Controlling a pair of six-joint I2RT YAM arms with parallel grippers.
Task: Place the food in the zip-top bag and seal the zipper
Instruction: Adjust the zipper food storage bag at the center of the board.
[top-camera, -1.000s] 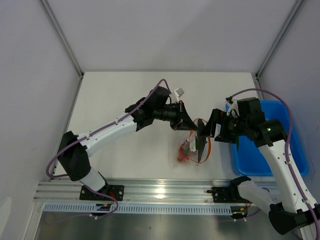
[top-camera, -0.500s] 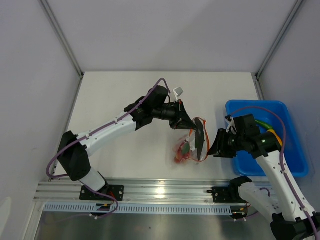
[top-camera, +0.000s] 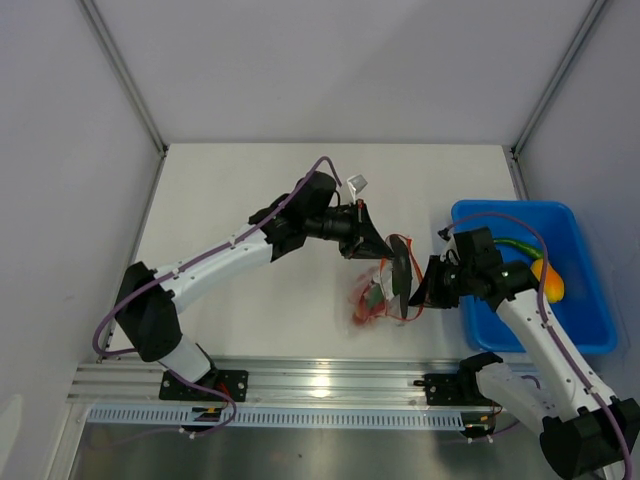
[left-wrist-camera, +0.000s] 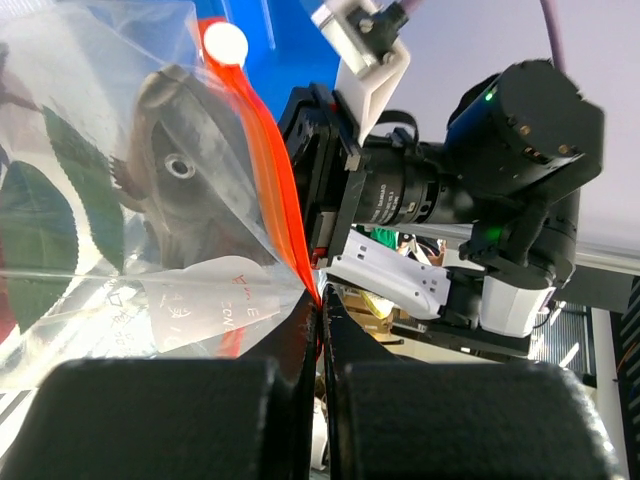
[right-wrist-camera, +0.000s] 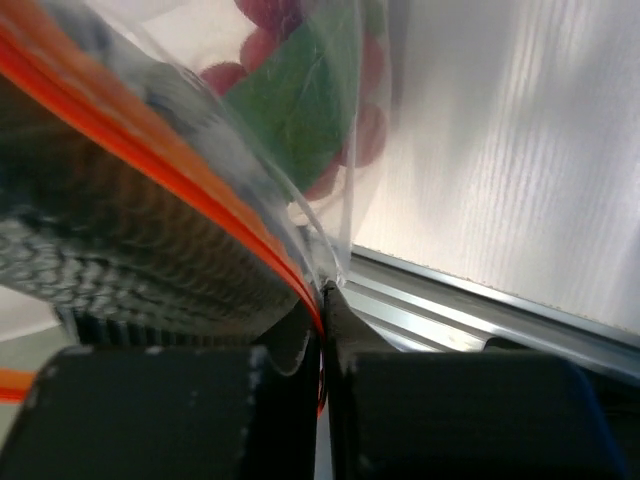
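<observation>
The zip-top bag (top-camera: 374, 296) is held between the two hands near the middle of the table (top-camera: 250, 190). Inside it, the red cherry tomatoes (top-camera: 362, 309) and their green leaves (right-wrist-camera: 290, 112) are seen through the clear plastic. The orange-red zipper (left-wrist-camera: 268, 165) runs along the bag's mouth, and a white round tab (left-wrist-camera: 225, 42) sits at its far end in the left wrist view. Whether the bag's bottom rests on the table cannot be told.

At the table's right side a blue bin (top-camera: 500, 325) is placed, and in it the long green pepper (top-camera: 516, 246) and the yellow-orange pepper (top-camera: 549, 281) are lying, near each other around its middle. A metal rail (right-wrist-camera: 450, 300) is seen along the table's near edge.

The left hand (left-wrist-camera: 320, 322) is closed tight, with the zipper strip pinched between its fingers at one corner of the mouth. The right hand (right-wrist-camera: 322, 322) is likewise closed narrow on the zipper strip at the opposite side, and a dark fish is visible through the bag's plastic.
</observation>
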